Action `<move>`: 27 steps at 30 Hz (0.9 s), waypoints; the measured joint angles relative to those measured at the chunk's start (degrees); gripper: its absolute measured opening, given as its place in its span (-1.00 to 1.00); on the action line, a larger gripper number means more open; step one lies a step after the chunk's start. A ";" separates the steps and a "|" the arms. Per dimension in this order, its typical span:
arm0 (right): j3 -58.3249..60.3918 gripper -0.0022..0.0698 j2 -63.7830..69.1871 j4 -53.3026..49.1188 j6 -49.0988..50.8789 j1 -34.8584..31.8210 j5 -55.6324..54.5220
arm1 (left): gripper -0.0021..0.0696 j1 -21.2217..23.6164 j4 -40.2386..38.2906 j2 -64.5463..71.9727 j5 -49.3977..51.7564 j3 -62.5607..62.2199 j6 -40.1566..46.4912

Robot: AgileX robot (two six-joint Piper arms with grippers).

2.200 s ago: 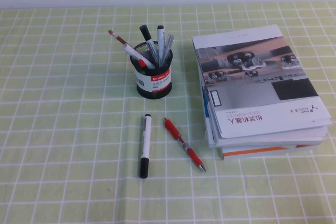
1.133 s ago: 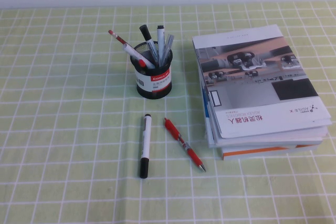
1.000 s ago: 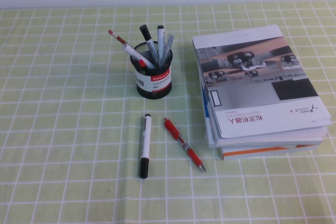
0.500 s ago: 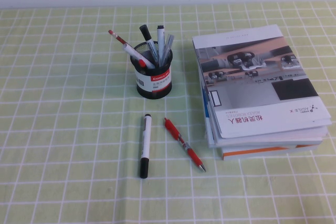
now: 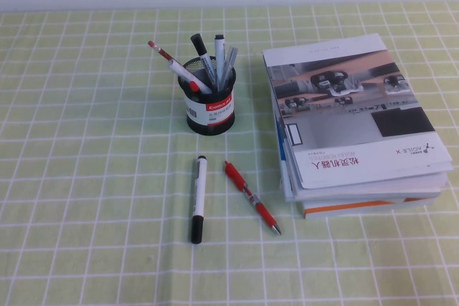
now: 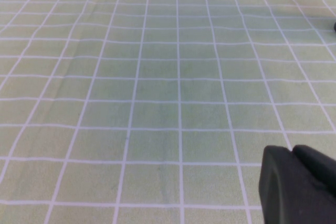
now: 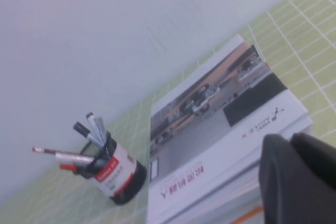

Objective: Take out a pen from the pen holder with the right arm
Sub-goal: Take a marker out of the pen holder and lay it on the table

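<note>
A black mesh pen holder (image 5: pixel 209 105) with a red and white label stands mid-table, holding several pens and markers (image 5: pixel 211 59) that lean out of its top. Neither arm shows in the high view. In the right wrist view my right gripper (image 7: pixel 290 139) is shut and empty, hovering over the near edge of the book stack (image 7: pixel 220 124), far from the pen holder (image 7: pixel 119 174). My left gripper (image 6: pixel 290 150) is shut with nothing in it, above bare green checked cloth.
A black and white marker (image 5: pixel 198 198) and a red pen (image 5: pixel 251 197) lie on the cloth in front of the holder. A stack of books (image 5: pixel 355 123) fills the right side. The green checked tablecloth (image 5: pixel 86 177) covers the table; a white wall runs behind.
</note>
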 joint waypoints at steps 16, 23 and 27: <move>-7.97 -0.97 6.10 3.65 -1.84 0.00 3.72 | -0.96 0.00 0.00 0.00 0.00 0.00 0.00; -20.46 -0.97 24.49 2.46 -10.58 0.00 17.26 | -0.96 0.00 0.00 0.00 0.00 0.00 0.00; -25.60 -0.97 34.94 2.07 -16.60 0.00 20.07 | -0.96 0.00 0.00 0.00 0.00 0.00 0.00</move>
